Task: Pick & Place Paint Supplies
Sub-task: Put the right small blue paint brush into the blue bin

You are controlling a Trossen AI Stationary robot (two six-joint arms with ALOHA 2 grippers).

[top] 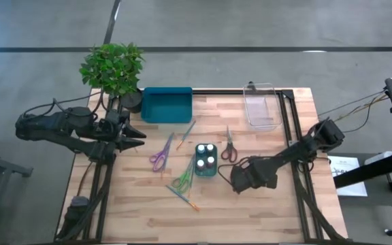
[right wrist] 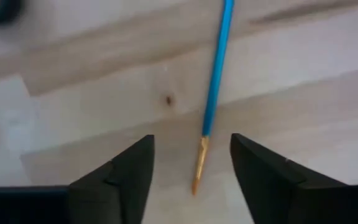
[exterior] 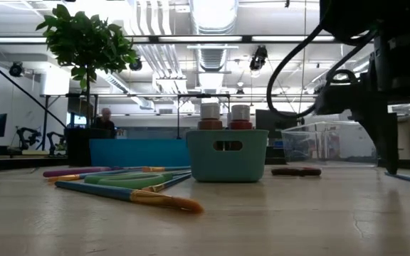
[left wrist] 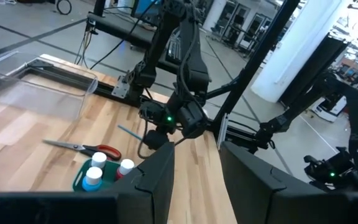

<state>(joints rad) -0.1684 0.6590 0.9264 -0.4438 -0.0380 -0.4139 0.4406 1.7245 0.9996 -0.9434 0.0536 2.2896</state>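
You have the small teal plastic caddy (top: 206, 168) near the table's middle, with the round white-capped paint pots (top: 205, 155) standing in it. Left of it lie the purple-handled scissors (top: 160, 156) and green-handled scissors (top: 182, 180); right of it, the red-handled scissors (top: 228, 150). Behind sit the teal plastic tray (top: 167, 104) and, farther right, the clear plastic tray (top: 262, 107). The thin blue-handled brush (right wrist: 214, 93) lies between the right gripper (right wrist: 191, 163) fingers.

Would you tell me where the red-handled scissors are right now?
In the high view, the red-handled scissors lie right of centre, just right of the small teal caddy of pots, in front of the clear tray.
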